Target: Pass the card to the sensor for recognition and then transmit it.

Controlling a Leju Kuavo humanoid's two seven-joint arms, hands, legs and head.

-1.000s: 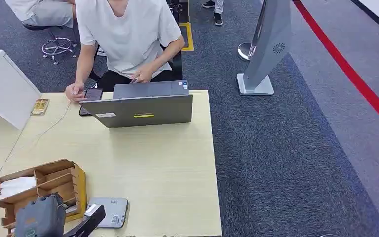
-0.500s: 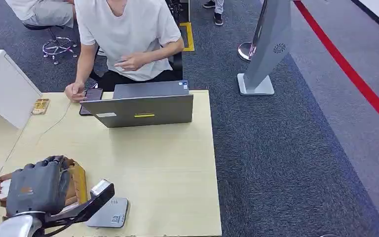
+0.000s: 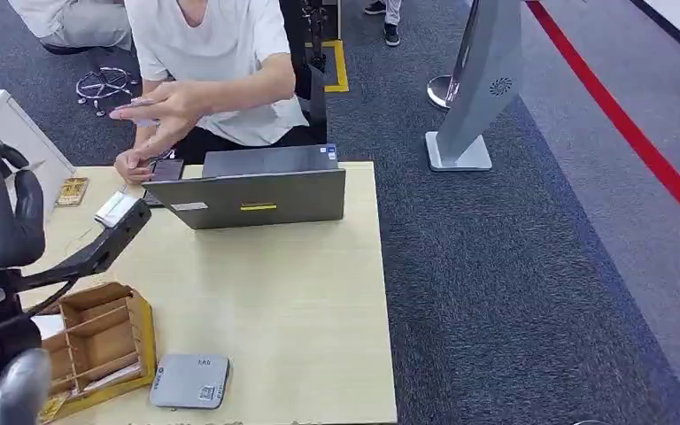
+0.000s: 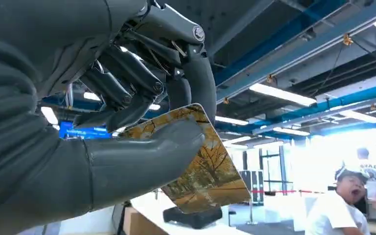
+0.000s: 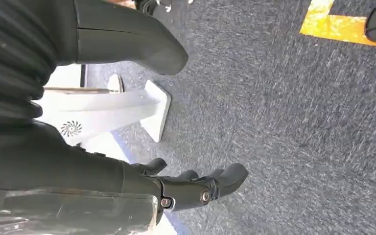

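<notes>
My left hand (image 3: 0, 226) is raised at the table's left side, above the wooden box. In the left wrist view my left hand (image 4: 127, 122) pinches a card (image 4: 210, 171) printed with yellow autumn trees between the thumb and the darker fingers. The grey flat sensor (image 3: 190, 381) lies on the table near the front edge, right of the box and well below the hand. A person in a white shirt behind the laptop stretches a hand (image 3: 155, 106) out towards my raised hand. My right hand (image 5: 196, 188) hangs over grey carpet, fingers apart and holding nothing.
A wooden compartment box (image 3: 97, 341) stands at the front left. An open grey laptop (image 3: 257, 197) sits at the table's far edge, with a phone (image 3: 164, 170) and another card (image 3: 72, 190) to its left. A white box (image 3: 0, 133) is far left. A kiosk stand (image 3: 478, 88) rises on the carpet.
My left hand has lifted from beside the sensor at the front edge, up and away towards the person. The person's hand has left the laptop and reaches out over it.
</notes>
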